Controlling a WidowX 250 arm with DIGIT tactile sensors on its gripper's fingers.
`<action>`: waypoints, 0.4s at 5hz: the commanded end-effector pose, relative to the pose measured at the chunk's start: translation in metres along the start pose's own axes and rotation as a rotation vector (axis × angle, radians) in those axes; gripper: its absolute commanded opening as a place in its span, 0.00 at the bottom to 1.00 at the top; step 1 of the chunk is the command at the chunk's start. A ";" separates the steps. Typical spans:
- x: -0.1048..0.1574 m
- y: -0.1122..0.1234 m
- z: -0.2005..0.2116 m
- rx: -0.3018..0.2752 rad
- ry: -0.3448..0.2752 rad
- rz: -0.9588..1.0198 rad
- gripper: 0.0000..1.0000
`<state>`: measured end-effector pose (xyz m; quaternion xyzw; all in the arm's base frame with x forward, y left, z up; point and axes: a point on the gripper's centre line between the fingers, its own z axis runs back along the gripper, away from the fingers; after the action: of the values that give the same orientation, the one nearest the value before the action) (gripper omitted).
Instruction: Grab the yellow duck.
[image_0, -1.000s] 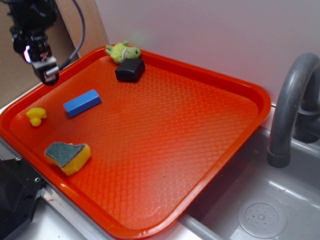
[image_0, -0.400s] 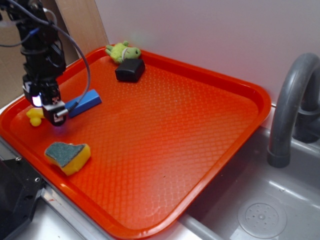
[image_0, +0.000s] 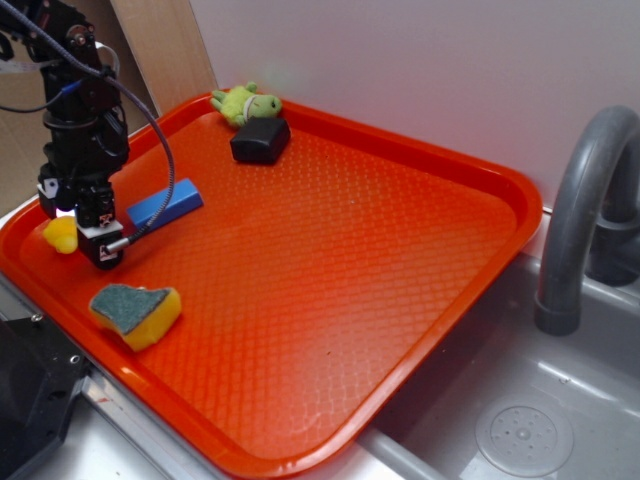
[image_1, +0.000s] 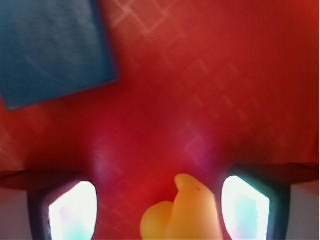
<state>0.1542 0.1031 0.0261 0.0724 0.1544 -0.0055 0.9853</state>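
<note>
Your gripper (image_1: 159, 205) is straddling the duck (image_1: 182, 212) wide open; closing off-centre risks squirting it toward six o'clock.

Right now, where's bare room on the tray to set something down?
The tray's middle and right side, from the black box and blue block toward the faucet, is bare. The left end is crowded: the gripper over the duck, and the sponge.
</note>
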 end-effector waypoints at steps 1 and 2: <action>-0.006 0.015 -0.001 0.013 0.001 0.051 0.00; -0.006 0.013 0.002 0.028 0.005 0.041 0.00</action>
<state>0.1459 0.1152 0.0249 0.0776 0.1739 0.0139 0.9816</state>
